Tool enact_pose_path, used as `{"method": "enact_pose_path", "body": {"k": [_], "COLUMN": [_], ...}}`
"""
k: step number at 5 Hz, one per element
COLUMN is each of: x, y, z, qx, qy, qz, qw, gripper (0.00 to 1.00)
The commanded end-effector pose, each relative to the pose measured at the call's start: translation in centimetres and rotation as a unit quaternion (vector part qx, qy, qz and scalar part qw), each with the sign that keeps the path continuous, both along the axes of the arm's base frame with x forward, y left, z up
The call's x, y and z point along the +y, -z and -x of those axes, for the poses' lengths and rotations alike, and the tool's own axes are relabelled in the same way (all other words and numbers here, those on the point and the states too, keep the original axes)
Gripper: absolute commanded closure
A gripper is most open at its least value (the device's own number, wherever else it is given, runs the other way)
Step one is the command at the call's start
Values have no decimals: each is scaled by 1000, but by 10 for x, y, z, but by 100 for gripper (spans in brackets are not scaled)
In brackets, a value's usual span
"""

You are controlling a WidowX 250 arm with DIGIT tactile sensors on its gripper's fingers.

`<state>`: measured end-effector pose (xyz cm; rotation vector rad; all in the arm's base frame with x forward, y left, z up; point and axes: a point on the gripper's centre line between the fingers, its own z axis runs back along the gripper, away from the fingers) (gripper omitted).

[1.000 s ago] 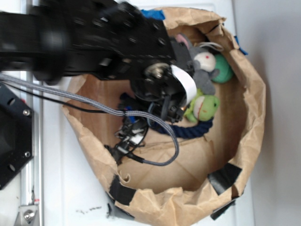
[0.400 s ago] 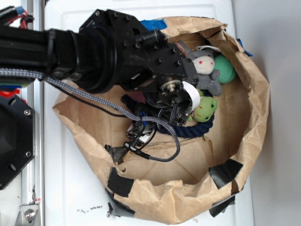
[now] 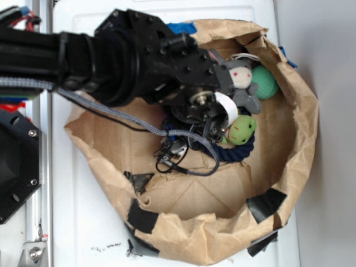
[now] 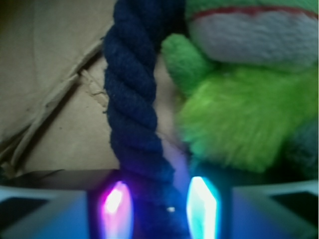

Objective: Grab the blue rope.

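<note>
Lower now, the gripper [image 4: 154,209] straddles the blue rope [image 4: 134,109], jaws parted; contact unclear, rope's far end cut off at 12 o'clock.

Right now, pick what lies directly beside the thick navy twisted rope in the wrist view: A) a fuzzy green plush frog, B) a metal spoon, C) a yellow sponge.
A: the fuzzy green plush frog sits right against the thick navy twisted rope, which runs down between the gripper fingers.

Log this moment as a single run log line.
phase: closing on blue rope | gripper: straddles rope, grip unconfirmed | neighbour: green plush frog beside rope | site: paper bag
</note>
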<state>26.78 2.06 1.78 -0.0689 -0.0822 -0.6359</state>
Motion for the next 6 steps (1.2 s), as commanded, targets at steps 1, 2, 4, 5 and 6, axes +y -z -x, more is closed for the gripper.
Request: {"method": "enact_pose_path", "body": {"k": [1, 2, 4, 5, 6], "x": [-11, -11, -9, 0, 11], "y": [0, -2, -72, -122, -151], "z": [4, 4, 18, 22, 19], "qx": [2, 0, -36, -36, -14], "qy": [5, 3, -73, -179, -244], "qz": [1, 2, 5, 12, 16], "qw": [1000, 1000, 997, 983, 969], "gripper": [100, 100, 100, 100, 100]}}
